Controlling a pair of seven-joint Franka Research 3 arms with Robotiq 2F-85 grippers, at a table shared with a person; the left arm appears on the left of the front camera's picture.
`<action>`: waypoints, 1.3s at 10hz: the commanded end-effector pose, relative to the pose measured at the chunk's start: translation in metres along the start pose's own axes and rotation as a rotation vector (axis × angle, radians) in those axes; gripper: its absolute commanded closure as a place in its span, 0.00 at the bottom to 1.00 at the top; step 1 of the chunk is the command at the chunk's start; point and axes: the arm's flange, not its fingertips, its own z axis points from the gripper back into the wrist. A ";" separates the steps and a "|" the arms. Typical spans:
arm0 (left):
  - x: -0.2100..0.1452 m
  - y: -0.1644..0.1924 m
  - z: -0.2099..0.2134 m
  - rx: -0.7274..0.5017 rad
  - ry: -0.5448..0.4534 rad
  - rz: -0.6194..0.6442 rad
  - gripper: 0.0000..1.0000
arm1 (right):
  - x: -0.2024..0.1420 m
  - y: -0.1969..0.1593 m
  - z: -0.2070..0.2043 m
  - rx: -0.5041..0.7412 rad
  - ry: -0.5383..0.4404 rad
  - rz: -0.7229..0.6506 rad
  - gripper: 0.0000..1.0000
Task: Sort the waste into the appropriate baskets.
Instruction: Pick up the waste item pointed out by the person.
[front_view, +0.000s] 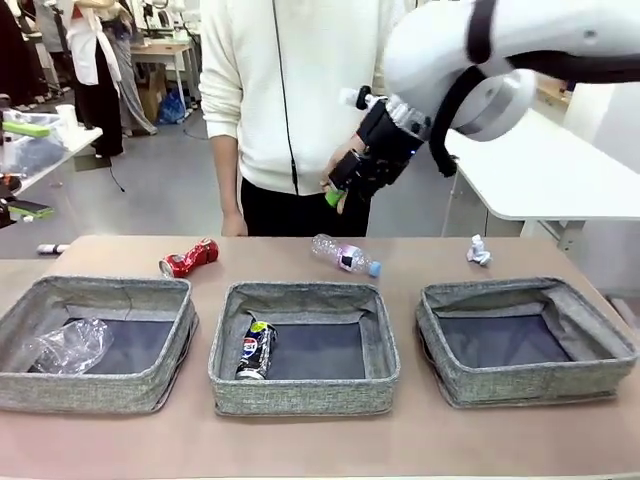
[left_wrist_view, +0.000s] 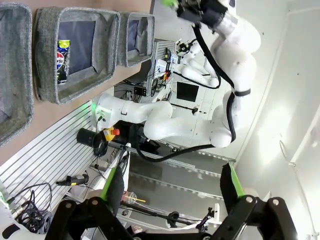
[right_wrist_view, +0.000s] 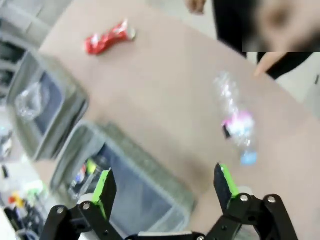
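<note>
Three grey baskets stand in a row: the left basket (front_view: 90, 392) holds a clear plastic bag (front_view: 68, 347), the middle basket (front_view: 300, 394) a dark logo can (front_view: 256, 350), and the right basket (front_view: 530, 386) shows only its dark bottom. Beyond them on the table lie a crushed red can (front_view: 188, 258), a clear bottle with a blue cap (front_view: 345, 255) and a white paper wad (front_view: 478, 251). My right gripper (front_view: 340, 192) hangs open above the bottle (right_wrist_view: 235, 122), nothing between its fingers. My left gripper (left_wrist_view: 171, 177) is open, aimed away from the table.
A person in a white top stands at the far edge, one hand (front_view: 232, 225) near the table. A marker (front_view: 50, 248) lies at the far left. A white table (front_view: 560, 170) stands behind on the right.
</note>
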 end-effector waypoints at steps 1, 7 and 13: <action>-0.001 -0.003 0.002 -0.018 0.005 -0.020 0.00 | 0.020 -0.020 -0.035 -0.024 -0.012 0.015 0.00; -0.001 -0.003 0.002 -0.018 0.005 -0.020 0.00 | 0.034 -0.059 -0.128 -0.185 0.064 0.009 0.00; -0.001 -0.003 0.002 -0.018 0.005 -0.020 0.00 | 0.026 -0.090 -0.166 -0.263 0.150 0.001 0.00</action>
